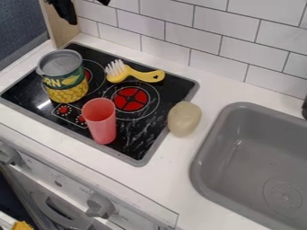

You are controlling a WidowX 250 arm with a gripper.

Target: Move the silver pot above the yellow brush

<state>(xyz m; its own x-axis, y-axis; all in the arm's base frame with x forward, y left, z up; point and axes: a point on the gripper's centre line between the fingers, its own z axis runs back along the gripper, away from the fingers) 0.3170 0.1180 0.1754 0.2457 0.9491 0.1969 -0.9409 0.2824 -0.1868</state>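
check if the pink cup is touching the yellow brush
Apart: the camera view shows a strip of black stovetop between the pink cup and the yellow brush.

The one view looks down at a steep slant from above the front side of the counter [159, 179], facing across it toward the tiled wall [246, 27] behind. It is turned a little, so the line where wall and counter meet drops from upper left to right, and the counter's front edge runs down the same way. The camera is near enough for the stove top [135, 146] to fit whole, left of centre, while the sink [201, 157] is cut off by the right edge. At lower left it looks down over the front panel [66, 177] and its knobs [100, 206].
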